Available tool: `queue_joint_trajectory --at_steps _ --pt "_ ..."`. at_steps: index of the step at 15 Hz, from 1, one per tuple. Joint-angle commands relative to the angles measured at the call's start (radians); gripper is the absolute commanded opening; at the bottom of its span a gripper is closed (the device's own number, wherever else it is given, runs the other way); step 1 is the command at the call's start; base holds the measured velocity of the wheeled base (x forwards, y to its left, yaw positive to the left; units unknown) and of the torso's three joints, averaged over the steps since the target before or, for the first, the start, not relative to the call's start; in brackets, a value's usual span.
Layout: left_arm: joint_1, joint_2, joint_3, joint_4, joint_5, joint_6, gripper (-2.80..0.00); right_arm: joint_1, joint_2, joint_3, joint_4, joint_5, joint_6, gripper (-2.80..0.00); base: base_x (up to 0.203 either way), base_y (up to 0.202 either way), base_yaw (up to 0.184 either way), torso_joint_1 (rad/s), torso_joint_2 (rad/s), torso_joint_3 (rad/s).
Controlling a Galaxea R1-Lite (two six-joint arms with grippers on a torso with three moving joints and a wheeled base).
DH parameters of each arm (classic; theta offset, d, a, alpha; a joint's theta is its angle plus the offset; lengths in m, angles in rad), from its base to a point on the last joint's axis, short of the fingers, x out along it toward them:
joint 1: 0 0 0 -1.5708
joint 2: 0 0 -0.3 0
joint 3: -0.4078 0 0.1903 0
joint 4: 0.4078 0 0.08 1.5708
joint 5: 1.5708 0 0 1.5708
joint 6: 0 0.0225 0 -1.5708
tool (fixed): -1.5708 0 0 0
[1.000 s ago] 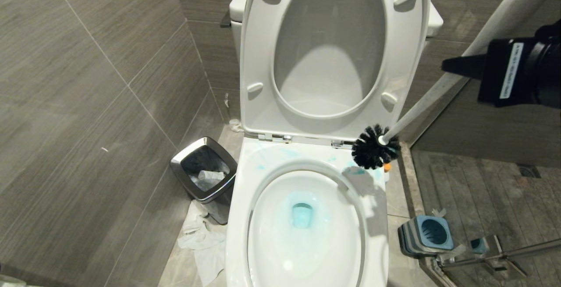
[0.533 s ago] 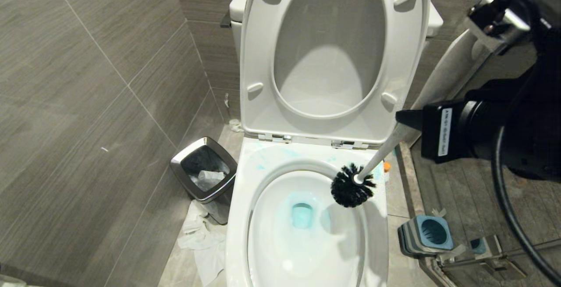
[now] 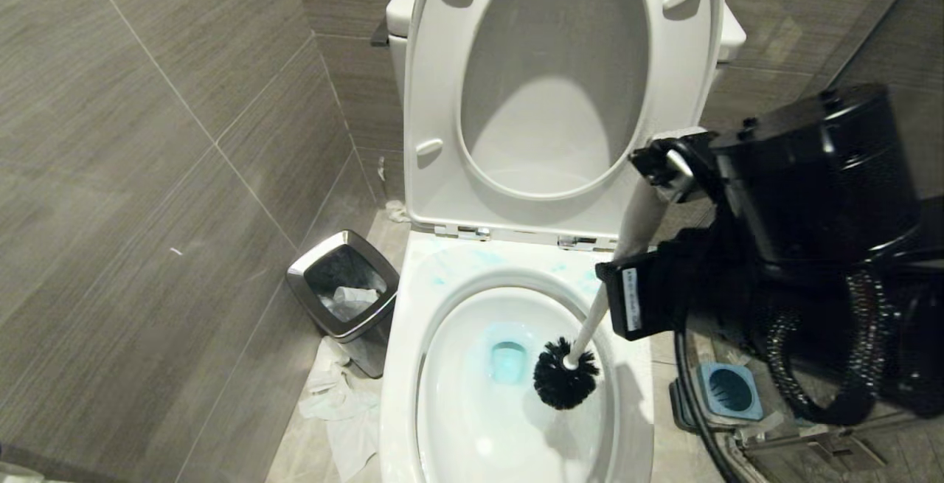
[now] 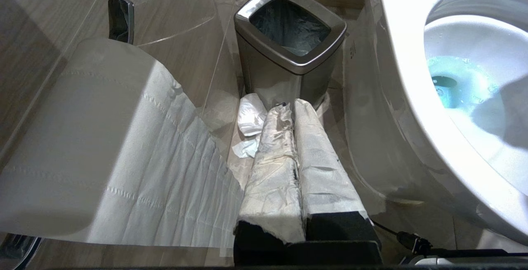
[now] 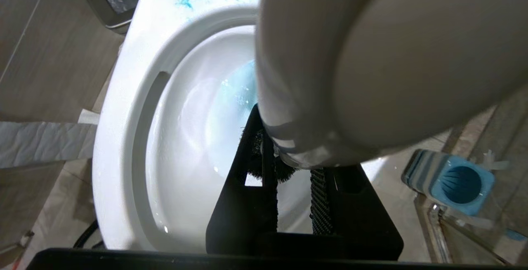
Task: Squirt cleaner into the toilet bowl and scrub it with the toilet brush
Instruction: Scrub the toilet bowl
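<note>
The right gripper (image 3: 649,247) is clamped on the handle of the toilet brush (image 3: 582,346), its black bulk leaving most of the blue holder (image 3: 730,392) on the floor in view. The brush's black head hangs inside the toilet bowl (image 3: 457,409), beside blue-tinted water. The left gripper (image 4: 295,138), fingers pressed together and empty, sits low near the steel trash bin (image 3: 343,284). Behind, the raised seat (image 3: 435,99) leans against grey tiled walls.

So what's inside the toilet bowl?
Inside the toilet bowl sits blue water and the toilet brush, its black head beside the water. The bowl's near part lies outside the picture.
</note>
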Motion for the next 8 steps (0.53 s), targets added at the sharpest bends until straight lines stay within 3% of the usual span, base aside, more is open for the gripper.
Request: queue_joint_trajectory --at_steps 1,8 --pt "0.0 0.001 0.002 0.0 0.0 0.0 -2.8 -0.015 0.12 -0.001 -0.075 -0.002 -0.001 -2.8 0.0 0.0 0.0 0.0 0.0 0.0" --pt "0.001 0.001 0.002 0.0 0.0 0.0 -2.8 -0.054 0.392 0.006 -0.362 0.0 -0.021 -2.8 0.0 0.0 0.0 0.0 0.0 0.0"
